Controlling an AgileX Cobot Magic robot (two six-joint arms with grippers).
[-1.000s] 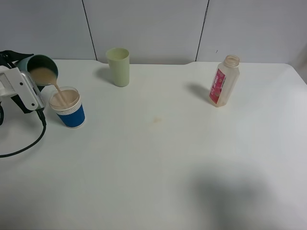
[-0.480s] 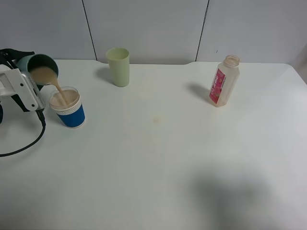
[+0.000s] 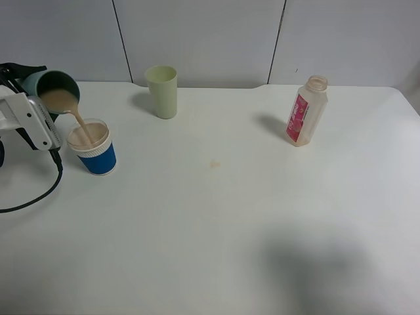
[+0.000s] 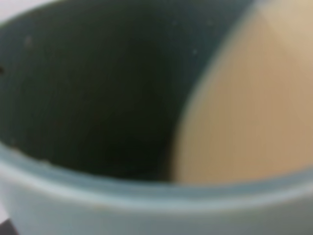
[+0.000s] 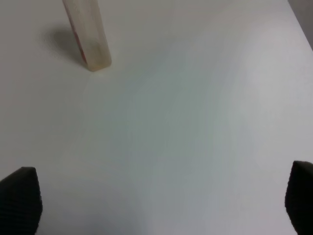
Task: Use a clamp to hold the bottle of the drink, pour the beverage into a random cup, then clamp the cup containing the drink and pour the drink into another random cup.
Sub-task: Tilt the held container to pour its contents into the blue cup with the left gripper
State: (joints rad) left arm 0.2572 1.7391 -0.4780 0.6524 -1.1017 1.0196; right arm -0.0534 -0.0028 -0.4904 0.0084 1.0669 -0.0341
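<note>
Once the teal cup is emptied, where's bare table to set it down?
Widest bare stretch: the table middle and front, between the blue cup and the bottle, apart from a small tan spot. Also free between the yellow-green tumbler and bottle. Crowded only at far left, where the left gripper tilts the teal cup.

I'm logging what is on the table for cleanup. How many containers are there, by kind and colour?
Teal-green cup, tilted in the left gripper, pouring: 1
Blue cup with white band, receiving the drink: 1
Pale yellow-green cup, upright: 1
Bottle with pink-red label, upright: 1
Total: 4 containers
</note>
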